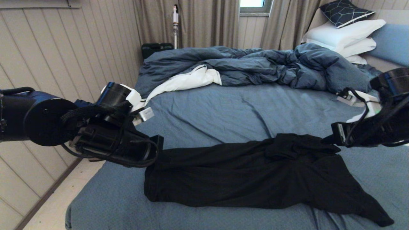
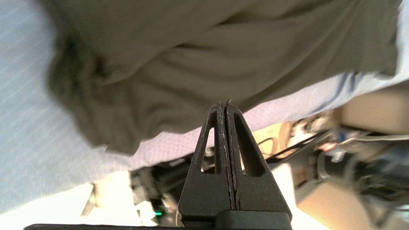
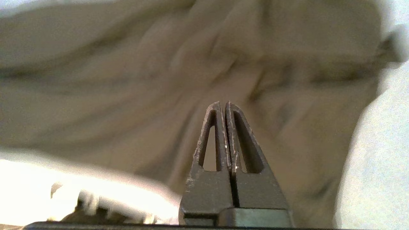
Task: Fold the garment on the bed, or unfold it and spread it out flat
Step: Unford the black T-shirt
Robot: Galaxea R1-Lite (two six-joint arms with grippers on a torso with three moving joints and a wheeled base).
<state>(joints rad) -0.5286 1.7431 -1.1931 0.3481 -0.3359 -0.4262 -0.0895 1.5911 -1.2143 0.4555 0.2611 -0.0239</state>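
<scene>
The black garment [image 1: 239, 172] lies in a rumpled strip across the near part of the bed [image 1: 223, 108], plain side up, with a bunched fold towards its right end. No print or lettering shows. My left gripper [image 1: 158, 142] hovers at the garment's left upper corner, shut with nothing between its fingers [image 2: 223, 104]; the cloth [image 2: 191, 64] lies just beyond the tips. My right gripper [image 1: 327, 139] is at the bunched right end, also shut and empty [image 3: 223, 103], with the garment [image 3: 127, 80] spread below it.
A rumpled dark blue duvet [image 1: 255, 67] with white lining lies across the far half of the bed. White pillows [image 1: 345, 35] and a dark patterned cushion [image 1: 345, 11] are stacked at the back right. A panelled wall [image 1: 48, 48] and floor strip [image 1: 54, 204] run along the left.
</scene>
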